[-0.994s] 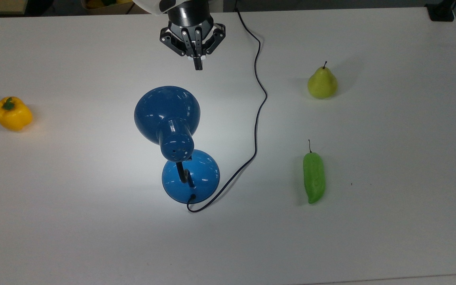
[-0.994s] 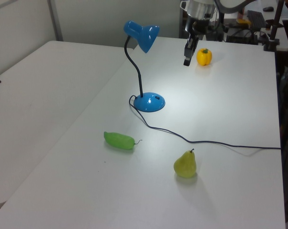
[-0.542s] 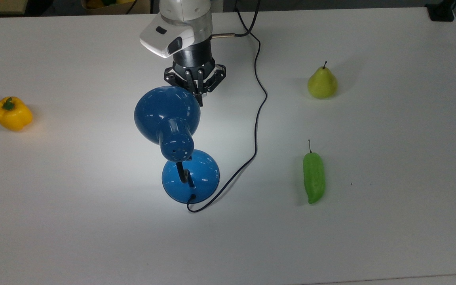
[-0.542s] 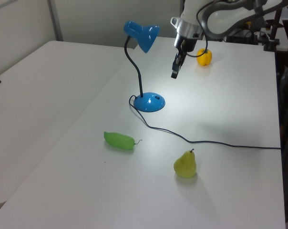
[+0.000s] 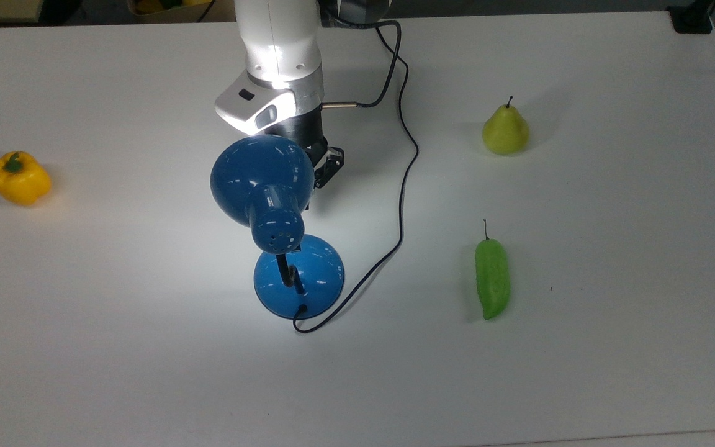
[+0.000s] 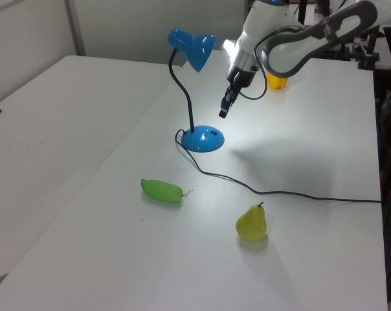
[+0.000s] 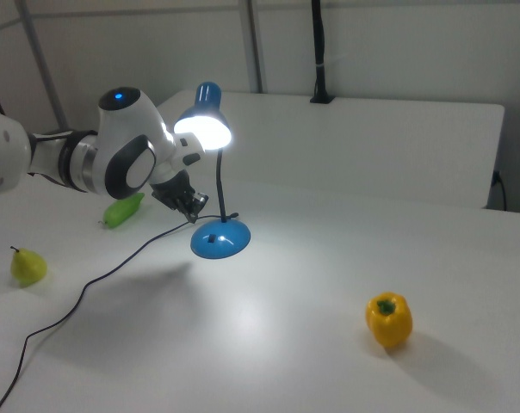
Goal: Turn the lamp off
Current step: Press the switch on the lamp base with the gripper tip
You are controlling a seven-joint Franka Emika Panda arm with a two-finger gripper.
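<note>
Nearer now, end effector (image 6: pixel 224 111), fingers together, just beside lit lamp (image 6: pixel 194 91), above its base.

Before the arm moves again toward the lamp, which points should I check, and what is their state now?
1. Glossy blue metal desk lamp lit: ok, needs switching off.
2. Gripper above round blue base, not touching: ok.
3. Fingers closed for pressing: cannot tell.
4. Switch position on base: cannot tell.
5. Thin black cord away from gripper: ok.
6. Yellow bell pepper, green pear, green chili pepper far away: ok.
</note>
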